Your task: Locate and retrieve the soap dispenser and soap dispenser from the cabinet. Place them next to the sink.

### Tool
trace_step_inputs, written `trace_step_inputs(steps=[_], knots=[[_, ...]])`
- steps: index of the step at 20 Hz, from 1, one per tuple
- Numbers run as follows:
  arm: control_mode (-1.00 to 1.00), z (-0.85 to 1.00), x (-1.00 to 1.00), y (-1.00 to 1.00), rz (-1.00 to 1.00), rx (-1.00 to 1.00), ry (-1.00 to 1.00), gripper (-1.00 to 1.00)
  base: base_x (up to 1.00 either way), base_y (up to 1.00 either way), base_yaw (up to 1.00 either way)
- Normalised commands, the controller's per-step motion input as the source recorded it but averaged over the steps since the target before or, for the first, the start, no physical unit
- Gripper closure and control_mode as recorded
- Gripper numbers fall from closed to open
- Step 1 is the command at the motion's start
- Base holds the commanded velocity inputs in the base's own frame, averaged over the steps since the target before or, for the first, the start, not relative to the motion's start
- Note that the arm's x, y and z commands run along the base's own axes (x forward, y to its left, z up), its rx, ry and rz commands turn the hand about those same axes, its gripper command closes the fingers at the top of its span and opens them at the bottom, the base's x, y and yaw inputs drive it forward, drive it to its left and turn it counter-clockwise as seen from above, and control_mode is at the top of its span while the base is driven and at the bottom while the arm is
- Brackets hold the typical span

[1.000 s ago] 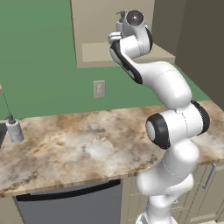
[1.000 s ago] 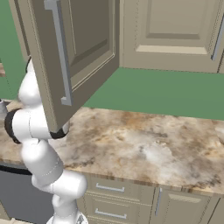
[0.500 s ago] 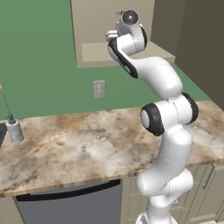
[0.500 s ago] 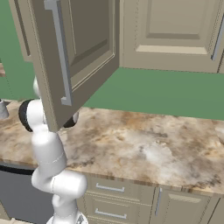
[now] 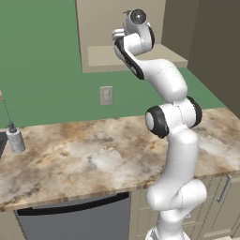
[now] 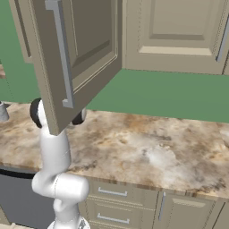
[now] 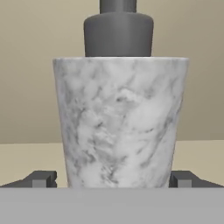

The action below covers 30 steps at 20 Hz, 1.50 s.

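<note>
From the hand view, a soap dispenser (image 7: 120, 122) stands upright on the pale shelf board (image 7: 26, 157) inside the beige cabinet (image 5: 119, 35), its marbled grey-white body tapering downward under a smooth dark pump collar. The gripper (image 7: 113, 179) is spread open, one dark fingertip (image 7: 40, 178) each side of the bottle's base. The left base view shows the second soap dispenser (image 5: 15, 139) far left on the mottled stone surface (image 5: 93, 159). The right base view shows the open panelled cabinet door (image 6: 76, 53) with its bar handle

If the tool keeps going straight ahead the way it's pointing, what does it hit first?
The tool would likely meet the marbled soap dispenser on the cabinet shelf; its body sits dead ahead between the spread fingertips.
</note>
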Motion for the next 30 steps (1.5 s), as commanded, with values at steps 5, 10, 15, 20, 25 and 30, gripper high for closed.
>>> trace_step_inputs(steps=[5,10,15,20,25,30], knots=[[-1.0,-0.03,0.05,0.02,0.0,0.0,-0.04,1.0,0.0,0.0,0.0],[-1.0,-0.01,-0.12,-0.04,0.0,0.01,-0.01,1.0,0.0,0.0,0.0],[-1.0,0.0,-0.4,-0.14,-0.01,0.03,-0.01,1.0,0.0,0.0,0.0],[-1.0,0.0,-0.87,-0.19,0.0,0.1,-0.1,1.0,0.0,0.0,0.0],[-1.0,0.0,-1.0,-0.05,0.0,0.15,-0.17,1.0,0.0,0.0,0.0],[-1.0,0.09,-1.0,0.0,0.01,0.12,-0.23,1.0,0.0,0.0,0.0]])
